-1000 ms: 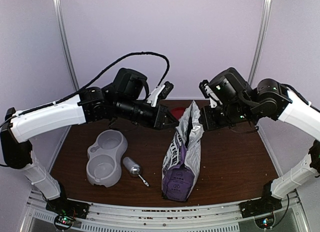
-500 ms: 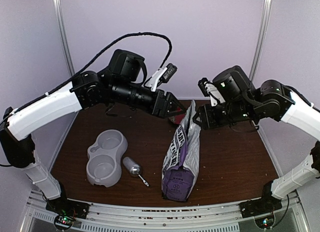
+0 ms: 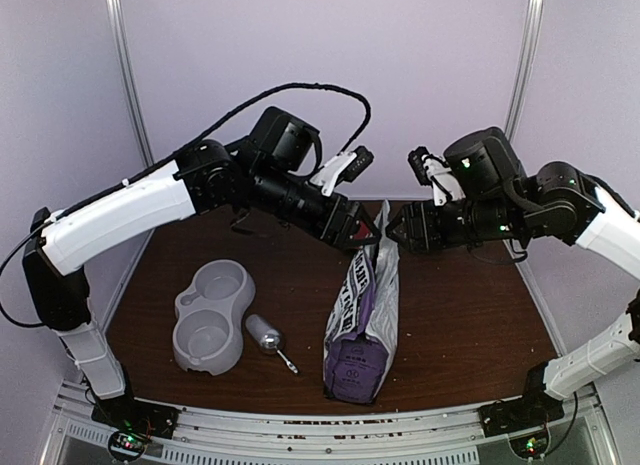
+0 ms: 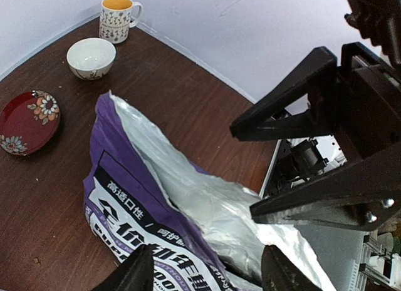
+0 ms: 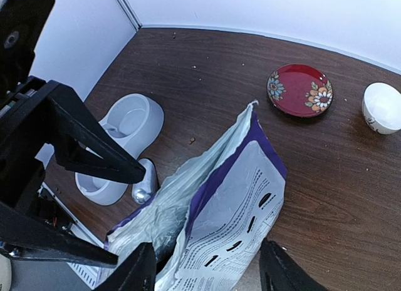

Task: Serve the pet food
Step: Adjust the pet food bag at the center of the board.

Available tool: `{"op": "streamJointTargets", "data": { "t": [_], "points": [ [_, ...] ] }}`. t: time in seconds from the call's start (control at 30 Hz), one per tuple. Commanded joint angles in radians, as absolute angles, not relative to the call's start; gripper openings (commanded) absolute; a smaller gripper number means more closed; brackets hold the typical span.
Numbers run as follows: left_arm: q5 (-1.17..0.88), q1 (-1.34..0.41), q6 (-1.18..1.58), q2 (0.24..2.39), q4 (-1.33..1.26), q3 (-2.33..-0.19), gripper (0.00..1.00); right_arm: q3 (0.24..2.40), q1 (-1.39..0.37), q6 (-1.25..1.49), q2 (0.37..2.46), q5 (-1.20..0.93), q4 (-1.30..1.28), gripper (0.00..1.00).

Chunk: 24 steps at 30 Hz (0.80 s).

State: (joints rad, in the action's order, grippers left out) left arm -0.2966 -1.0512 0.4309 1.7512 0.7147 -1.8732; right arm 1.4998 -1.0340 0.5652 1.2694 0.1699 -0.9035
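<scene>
The purple printed bag (image 3: 365, 315) stands upright mid-table, its top torn open and its silver lining (image 4: 219, 203) showing. The pet food is hidden inside the dark mouth of the bag. My left gripper (image 3: 357, 232) hovers at the left of the bag's top and my right gripper (image 3: 395, 233) faces it from the right. In the left wrist view my left gripper (image 4: 207, 275) is open, with a finger on either side of the bag's mouth. My right gripper (image 5: 207, 272) is also open, straddling the bag's (image 5: 238, 203) upper edge. Neither holds anything.
A grey double pet bowl (image 3: 210, 315) sits front left, with a metal scoop (image 3: 270, 338) lying beside it. Behind the bag are a red flowered plate (image 5: 299, 91), a white bowl (image 5: 383, 107) and a patterned mug (image 4: 117, 19). A few brown crumbs (image 5: 192, 140) dot the table.
Both grippers have gone from shut at the bag's top edges to open, letting go of it. The left arm has risen and swung right; the right gripper has lifted slightly.
</scene>
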Motion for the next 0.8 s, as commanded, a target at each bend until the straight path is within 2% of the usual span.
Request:
{"op": "streamJointTargets", "data": {
  "t": [0.0,0.2,0.27,0.4,0.47,0.53,0.63,0.77],
  "points": [
    [-0.256,-1.054,0.408,1.786,0.718,-1.927,0.59,1.506,-1.023,0.565,1.268,0.185,-0.894,0.59],
    [-0.242,-1.054,0.408,1.816,0.727,-1.943,0.40,1.528,-1.021,0.556,1.305,0.172,-0.895,0.59],
    [-0.236,-1.054,0.409,1.818,0.726,-1.942,0.30,1.538,-1.020,0.555,1.322,0.170,-0.898,0.59],
    [-0.223,-1.055,0.419,1.817,0.726,-1.937,0.18,1.565,-1.021,0.555,1.358,0.187,-0.926,0.56],
    [-0.214,-1.057,0.425,1.815,0.726,-1.936,0.08,1.570,-1.021,0.558,1.370,0.199,-0.940,0.49],
    [-0.205,-1.060,0.430,1.811,0.727,-1.934,0.00,1.575,-1.021,0.556,1.380,0.207,-0.954,0.38],
    [-0.178,-1.065,0.439,1.804,0.727,-1.928,0.00,1.577,-1.020,0.558,1.385,0.212,-0.967,0.21],
    [-0.128,-1.066,0.462,1.793,0.737,-1.920,0.00,1.583,-1.021,0.556,1.388,0.227,-0.996,0.04]
  ]
}}
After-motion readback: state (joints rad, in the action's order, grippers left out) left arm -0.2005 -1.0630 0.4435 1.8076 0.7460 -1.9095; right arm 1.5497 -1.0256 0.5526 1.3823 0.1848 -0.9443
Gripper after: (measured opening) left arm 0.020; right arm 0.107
